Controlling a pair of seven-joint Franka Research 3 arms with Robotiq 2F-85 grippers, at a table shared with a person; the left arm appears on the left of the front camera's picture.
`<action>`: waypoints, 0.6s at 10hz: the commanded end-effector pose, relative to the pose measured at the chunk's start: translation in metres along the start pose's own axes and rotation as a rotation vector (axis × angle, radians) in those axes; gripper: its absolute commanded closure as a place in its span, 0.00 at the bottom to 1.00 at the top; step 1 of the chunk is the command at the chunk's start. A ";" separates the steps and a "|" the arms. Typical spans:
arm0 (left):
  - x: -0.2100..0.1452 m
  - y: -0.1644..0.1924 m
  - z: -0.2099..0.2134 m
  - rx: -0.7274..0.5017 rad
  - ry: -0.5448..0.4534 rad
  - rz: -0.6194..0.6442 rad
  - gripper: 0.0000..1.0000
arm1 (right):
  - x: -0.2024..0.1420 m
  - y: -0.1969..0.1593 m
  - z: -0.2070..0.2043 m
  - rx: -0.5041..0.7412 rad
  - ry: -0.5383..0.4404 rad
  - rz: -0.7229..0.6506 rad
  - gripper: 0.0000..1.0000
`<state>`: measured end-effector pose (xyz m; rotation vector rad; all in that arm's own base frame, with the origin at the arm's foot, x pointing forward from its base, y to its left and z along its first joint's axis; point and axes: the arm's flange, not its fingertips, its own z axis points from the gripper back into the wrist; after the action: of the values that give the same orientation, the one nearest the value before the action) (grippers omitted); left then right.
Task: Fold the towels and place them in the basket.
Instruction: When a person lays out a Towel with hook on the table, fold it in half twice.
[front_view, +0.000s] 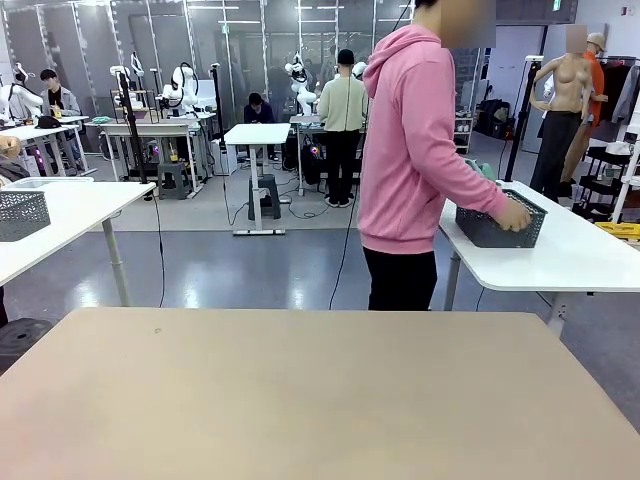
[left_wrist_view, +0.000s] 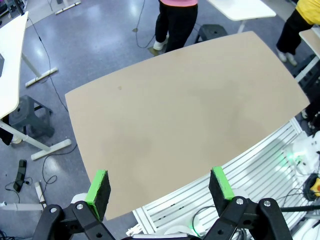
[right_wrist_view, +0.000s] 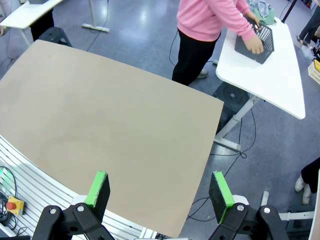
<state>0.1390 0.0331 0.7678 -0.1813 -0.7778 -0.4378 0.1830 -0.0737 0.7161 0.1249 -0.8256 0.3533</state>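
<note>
The basket (front_view: 498, 224) is a dark grey mesh box on a white side table at the right, behind my beige table (front_view: 300, 400). A person in a pink hoodie (front_view: 410, 150) stands at it with a hand on its rim. The right wrist view shows the basket (right_wrist_view: 256, 43) at top right, with both hands on it and a bunched pale grey-blue and green pile of towels (right_wrist_view: 261, 10) behind it. My left gripper (left_wrist_view: 160, 187) hangs open above the near edge of the beige table. My right gripper (right_wrist_view: 159, 189) is open too, high over the table's other near corner. Both hold nothing.
The beige table top (left_wrist_view: 185, 120) is bare. A white table (front_view: 60, 215) at the left carries another grey mesh basket (front_view: 22, 214). The white side table (right_wrist_view: 270, 75) stands close to the beige table's far right corner. Cables and stools lie on the floor.
</note>
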 end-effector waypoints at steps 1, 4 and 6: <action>0.003 -0.002 0.004 -0.002 0.006 -0.003 0.00 | 0.001 0.001 0.002 0.003 0.008 0.003 0.00; 0.003 -0.002 0.004 -0.002 0.006 -0.003 0.00 | 0.001 0.001 0.002 0.003 0.008 0.003 0.00; 0.003 -0.002 0.004 -0.002 0.006 -0.003 0.00 | 0.001 0.001 0.002 0.003 0.008 0.003 0.00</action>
<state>0.1390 0.0331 0.7678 -0.1813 -0.7778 -0.4378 0.1830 -0.0737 0.7161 0.1249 -0.8256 0.3534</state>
